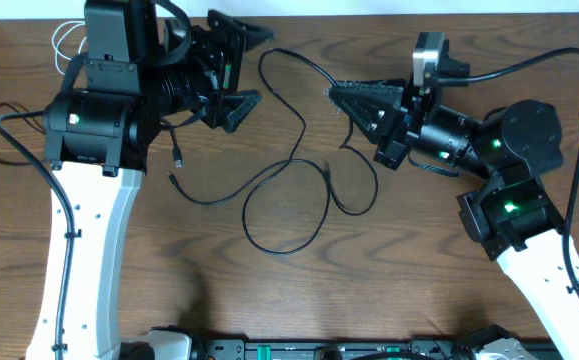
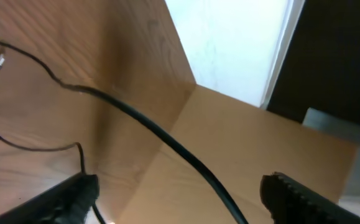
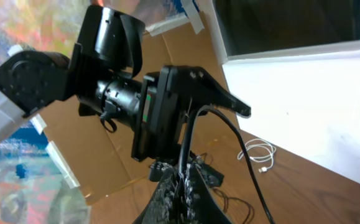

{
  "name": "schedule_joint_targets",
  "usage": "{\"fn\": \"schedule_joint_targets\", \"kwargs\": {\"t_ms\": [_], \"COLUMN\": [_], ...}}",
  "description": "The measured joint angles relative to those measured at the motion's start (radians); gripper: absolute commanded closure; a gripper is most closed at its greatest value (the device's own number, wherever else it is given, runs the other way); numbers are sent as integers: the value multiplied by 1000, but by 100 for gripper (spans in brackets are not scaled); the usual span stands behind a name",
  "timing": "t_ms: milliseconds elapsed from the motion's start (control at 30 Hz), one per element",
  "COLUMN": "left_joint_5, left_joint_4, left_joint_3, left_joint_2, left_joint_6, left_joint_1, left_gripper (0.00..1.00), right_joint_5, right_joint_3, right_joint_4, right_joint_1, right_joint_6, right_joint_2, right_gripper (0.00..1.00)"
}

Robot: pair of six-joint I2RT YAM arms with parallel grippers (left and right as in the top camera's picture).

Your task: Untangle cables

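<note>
Brown wood grain runs across the surface, where thin black cables sprawl in loose, crossing loops over the middle. Two of their small plug ends lie close together left of the middle, just beside the left arm. A white cable sits coiled near the far left corner, well apart from the black tangle and partly hidden by that arm in the overhead view. The right end effector points leftward, right of the middle and nearer the far edge, with its jaws pressed together. The right wrist view shows one black cable rising out from between the closed jaws, then arching over and down toward the surface, so it is pinched there. The left end effector faces it from near the far edge, jaws spread wide and holding nothing. In the left wrist view its two fingers stand at the bottom corners, and a black strand runs through the gap between them, clear of both. Whether that strand is the one the right end effector pinches cannot be told. The two end effectors are near each other but apart.
</note>
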Motion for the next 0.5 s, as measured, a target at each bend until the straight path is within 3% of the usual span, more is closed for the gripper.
{"fn": "schedule_joint_targets", "kwargs": {"t_ms": [200,500], "left_joint_5": [14,35], "left_joint_4": [0,0], "left_joint_3": [0,0], "left_joint_2": [1,8], "left_joint_6": [-48,-79], "left_joint_1": [6,35], "left_gripper": [20,29], "right_joint_5": [-9,-22], "right_joint_3": [-1,-1], "right_joint_4": [61,100], "right_joint_1": [0,0], "right_joint_6": [40,75], "right_joint_2": [1,0], "right_gripper": [99,99]}}
